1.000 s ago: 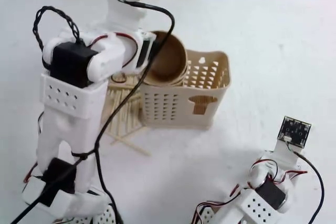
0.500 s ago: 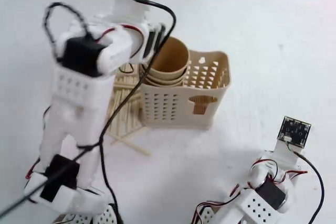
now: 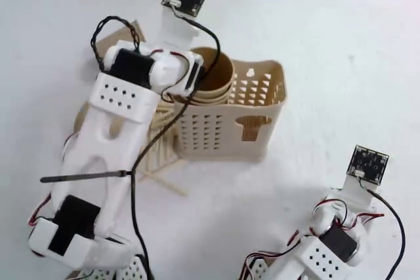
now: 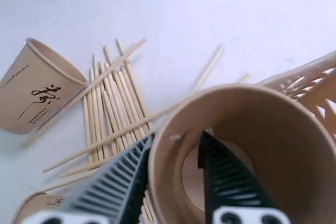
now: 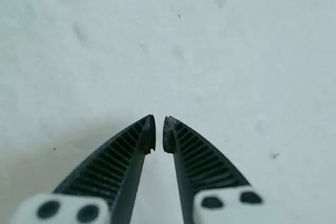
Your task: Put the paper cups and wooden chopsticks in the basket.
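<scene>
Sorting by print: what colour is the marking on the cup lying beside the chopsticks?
Dark brown on a tan cup; clearest in the left wrist view.

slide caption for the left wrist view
Left pincer straddles the rim of a paper cup, wooden chopsticks scattered on the table

The left arm (image 3: 105, 155) is stretching from the near left corner of the desk (image 3: 328, 50) up and inward, its wrist bending down at the far end. The left tool (image 4: 176, 140) is pointing downward with its fingers (image 4: 126, 177) parted, one sitting outside the wall of a paper cup (image 4: 262, 124) and the other inside it. The right arm (image 3: 331, 244) is sitting folded low at the near right. The right tool (image 5: 159, 135) is hanging over bare desk, its fingertips almost touching and gripping nothing.
</scene>
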Available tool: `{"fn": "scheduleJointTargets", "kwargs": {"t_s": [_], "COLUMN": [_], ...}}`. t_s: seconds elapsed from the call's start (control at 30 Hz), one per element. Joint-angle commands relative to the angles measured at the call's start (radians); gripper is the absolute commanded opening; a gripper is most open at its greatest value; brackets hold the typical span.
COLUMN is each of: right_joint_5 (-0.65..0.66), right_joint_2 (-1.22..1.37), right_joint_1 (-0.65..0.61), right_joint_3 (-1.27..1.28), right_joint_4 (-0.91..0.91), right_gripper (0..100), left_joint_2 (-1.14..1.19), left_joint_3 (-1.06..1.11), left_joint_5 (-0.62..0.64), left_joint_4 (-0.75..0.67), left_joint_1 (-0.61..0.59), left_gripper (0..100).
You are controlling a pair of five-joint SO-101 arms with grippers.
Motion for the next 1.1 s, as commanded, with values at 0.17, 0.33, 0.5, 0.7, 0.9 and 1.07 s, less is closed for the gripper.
{"fn": "scheduleJointTargets", "kwargs": {"t_s": [0.17, 0.33, 0.5, 0.7, 0.9, 1.07], "right_joint_5": [-0.008, -0.008, -0.008, -0.008, -0.008, -0.008], "right_joint_2": [-0.004, -0.004, -0.004, -0.004, -0.004, -0.004], "right_joint_1": [0.004, 0.004, 0.004, 0.004, 0.004, 0.004], "right_joint_3": [0.006, 0.006, 0.006, 0.006, 0.006, 0.006], "right_joint_4": [-0.016, -0.016, -0.016, -0.015, -0.015, -0.016], "right_gripper": [4.6, 4.6, 4.6, 4.5, 4.5, 4.5], "left_joint_2": [0.010, 0.012, 0.016, 0.019, 0.019, 0.019], "left_joint_3": [-0.305, -0.506, -0.655, -0.626, -0.420, -0.133], "left_joint_5": [0.003, 0.003, 0.003, -0.130, -0.402, -0.740], "left_joint_4": [0.124, 0.253, 0.318, 0.367, 0.334, 0.192], "left_joint_1": [0.007, 0.001, -0.097, -0.394, -0.641, -0.716], "left_gripper": [15, 15, 15, 16, 16, 25]}}
